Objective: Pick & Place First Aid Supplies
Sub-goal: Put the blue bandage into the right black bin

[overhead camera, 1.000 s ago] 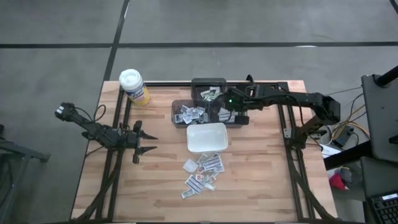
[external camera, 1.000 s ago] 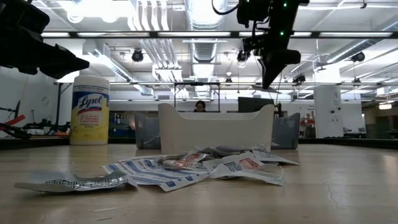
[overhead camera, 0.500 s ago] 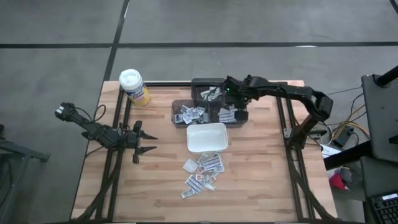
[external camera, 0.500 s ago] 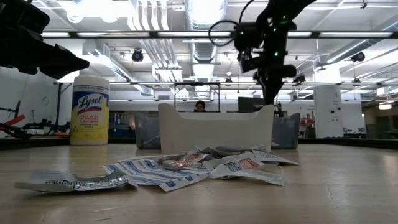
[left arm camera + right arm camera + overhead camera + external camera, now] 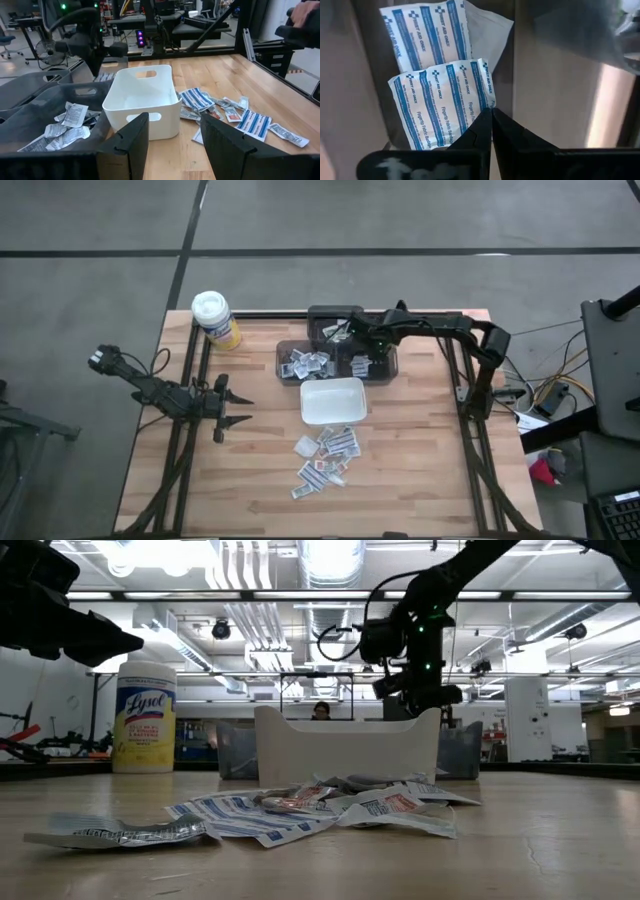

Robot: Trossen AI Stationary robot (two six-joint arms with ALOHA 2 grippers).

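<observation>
The first aid packets lie in four places. A loose heap (image 5: 325, 458) rests on the bare wooden table (image 5: 420, 470), just in front of the white dish (image 5: 333, 402); in the low view this heap (image 5: 300, 810) spreads across the foreground, with the dish (image 5: 345, 745) standing behind it. More packets (image 5: 308, 363) sit in a dark bin (image 5: 283, 363) touching the dish's far side, a few blue-printed ones (image 5: 442, 102) lie in the second dark bin (image 5: 320, 315) to its right, and others lie in a third dark bin farther back.

The right gripper (image 5: 360, 330) reaches low over the right-hand near bin, its fingers (image 5: 512, 135) pressed together with nothing between them, their tips just beside the edge of a blue-striped packet.

The left gripper (image 5: 232, 406) hovers well apart to the left of the dish, fingers (image 5: 127, 145) spread and empty.

A yellow canister (image 5: 215, 320) with a white lid stands at the table's far left corner.
</observation>
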